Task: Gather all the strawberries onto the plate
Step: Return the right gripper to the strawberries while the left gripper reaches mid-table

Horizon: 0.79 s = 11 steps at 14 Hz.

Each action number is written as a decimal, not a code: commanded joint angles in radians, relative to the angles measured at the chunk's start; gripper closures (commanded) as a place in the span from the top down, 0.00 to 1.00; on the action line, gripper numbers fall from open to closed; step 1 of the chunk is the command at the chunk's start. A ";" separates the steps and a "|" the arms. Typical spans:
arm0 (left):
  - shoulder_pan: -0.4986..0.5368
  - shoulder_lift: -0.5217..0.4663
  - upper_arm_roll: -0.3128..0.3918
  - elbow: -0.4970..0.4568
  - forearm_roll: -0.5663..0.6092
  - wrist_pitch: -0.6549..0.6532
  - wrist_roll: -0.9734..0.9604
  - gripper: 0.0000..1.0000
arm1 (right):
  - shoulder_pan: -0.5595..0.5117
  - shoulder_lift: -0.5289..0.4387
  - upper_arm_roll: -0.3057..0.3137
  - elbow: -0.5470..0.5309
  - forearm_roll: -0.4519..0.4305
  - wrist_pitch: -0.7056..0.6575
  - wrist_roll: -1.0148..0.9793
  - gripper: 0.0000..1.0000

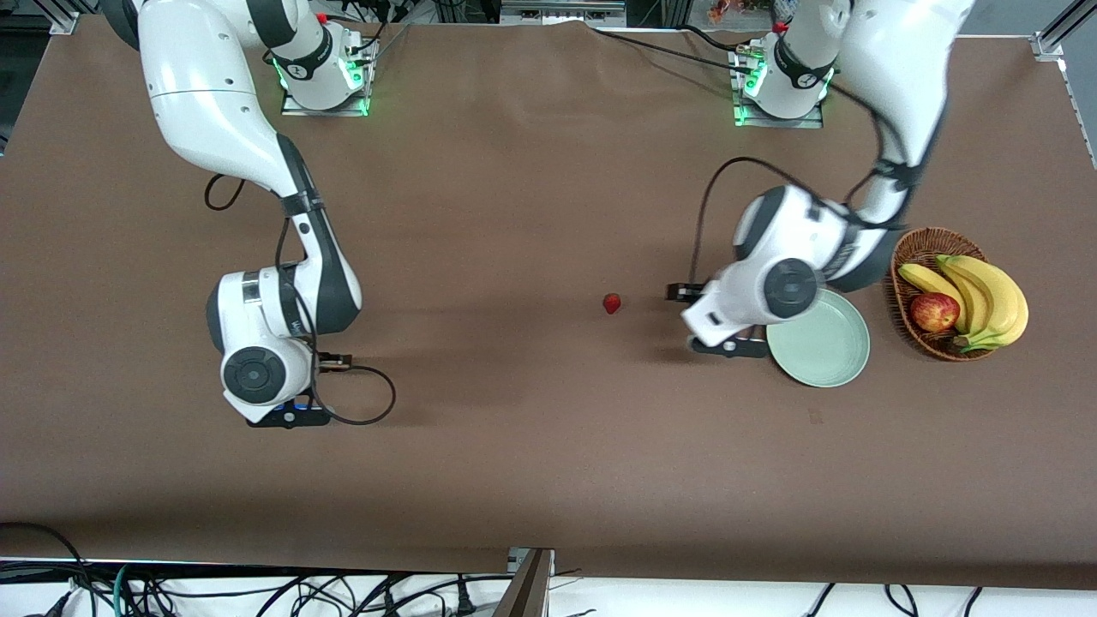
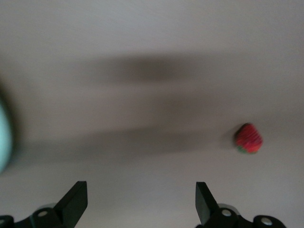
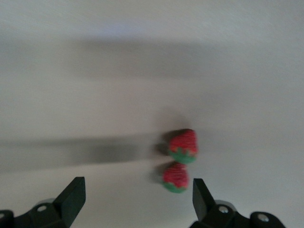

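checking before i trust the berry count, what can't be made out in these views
- Front view: only one strawberry shows; the right arm hides the two berries seen by the right wrist view.
- Front view: both pincers sit hidden under their wrists.
- Front view: the left arm covers part of the plate rim.
- Left wrist view: the plate is cut by the edge and blurred.

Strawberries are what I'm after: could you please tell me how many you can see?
3. One strawberry lies on the table between the arms, beside the plate. Two strawberries lie side by side under the right pincer, hidden in the front view.
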 commanded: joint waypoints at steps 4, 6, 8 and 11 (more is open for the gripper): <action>-0.131 0.073 0.011 0.034 -0.023 0.185 -0.236 1.00 | -0.040 -0.130 0.003 -0.283 0.076 0.196 -0.064 1.00; -0.142 0.092 0.013 0.032 -0.014 0.231 -0.286 1.00 | -0.042 -0.148 0.003 -0.346 0.076 0.269 -0.064 1.00; -0.160 0.115 0.013 0.031 -0.014 0.272 -0.291 1.00 | -0.044 -0.154 0.001 -0.367 0.076 0.277 -0.064 1.00; -0.182 0.135 0.019 0.029 -0.014 0.304 -0.310 1.00 | -0.045 -0.163 0.000 -0.385 0.076 0.280 -0.064 0.96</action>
